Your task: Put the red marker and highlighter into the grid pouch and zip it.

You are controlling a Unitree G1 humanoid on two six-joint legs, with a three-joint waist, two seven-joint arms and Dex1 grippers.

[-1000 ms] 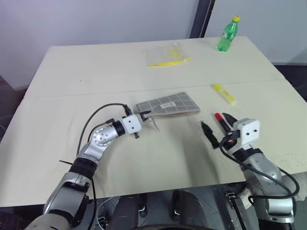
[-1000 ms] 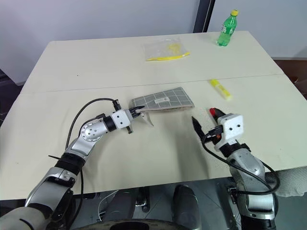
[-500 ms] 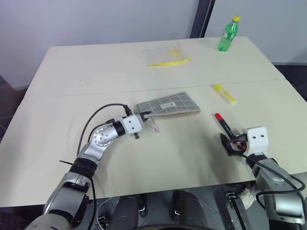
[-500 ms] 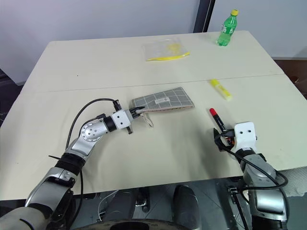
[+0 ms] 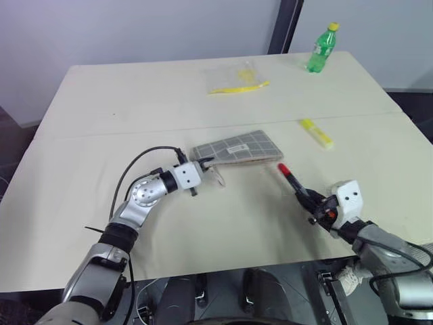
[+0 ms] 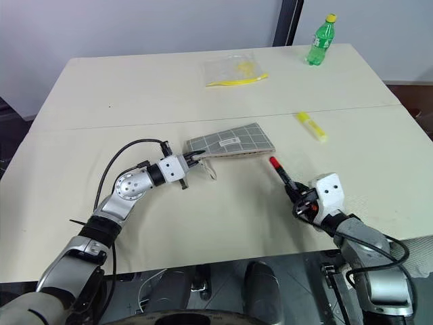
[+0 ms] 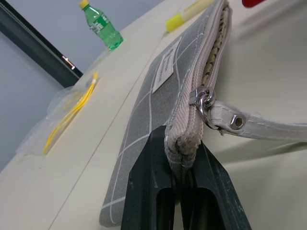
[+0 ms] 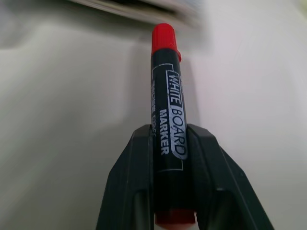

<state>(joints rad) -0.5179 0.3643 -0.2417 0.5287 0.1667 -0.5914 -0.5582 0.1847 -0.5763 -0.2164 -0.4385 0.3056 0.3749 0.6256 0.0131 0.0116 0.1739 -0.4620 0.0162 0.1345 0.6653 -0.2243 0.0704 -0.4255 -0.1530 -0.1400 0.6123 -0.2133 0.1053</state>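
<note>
The left claw pinched the grid pouch steady; the right claw gripped the red marker, aimed toward it.

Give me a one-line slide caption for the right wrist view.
Right gripper clamps the red marker by its black barrel, red cap pointing toward the grid pouch on the table.

Grid pouch blurred & cut off at edge in right wrist view; label text unreadable.
</note>
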